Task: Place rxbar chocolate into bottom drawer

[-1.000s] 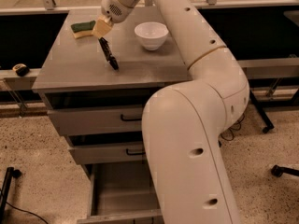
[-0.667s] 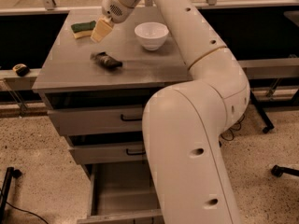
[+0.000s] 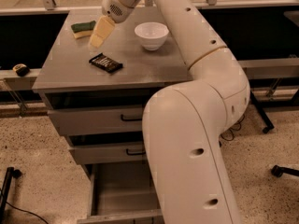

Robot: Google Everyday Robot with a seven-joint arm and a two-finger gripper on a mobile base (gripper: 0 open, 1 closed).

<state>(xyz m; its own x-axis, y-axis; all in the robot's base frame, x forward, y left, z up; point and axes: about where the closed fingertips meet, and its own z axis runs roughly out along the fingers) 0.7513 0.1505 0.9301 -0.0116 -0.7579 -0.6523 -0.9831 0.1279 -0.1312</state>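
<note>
The rxbar chocolate (image 3: 106,63), a flat black bar with white lettering, lies flat on the grey cabinet top (image 3: 140,62), towards its front left. My gripper (image 3: 99,33) hangs a short way above and behind the bar, not touching it. The bottom drawer (image 3: 117,192) is pulled open at the foot of the cabinet, and its grey inside shows. My large white arm covers the drawer's right part.
A green-and-yellow sponge (image 3: 84,29) lies at the back left of the top. A white bowl (image 3: 151,34) stands at the back middle. The two upper drawers (image 3: 93,120) with black handles are nearly closed. A small dark object (image 3: 20,69) sits on the ledge to the left.
The bar stood on its edge under my gripper, then tipped over and now lies flat on the top. My gripper has stayed in about the same place.
</note>
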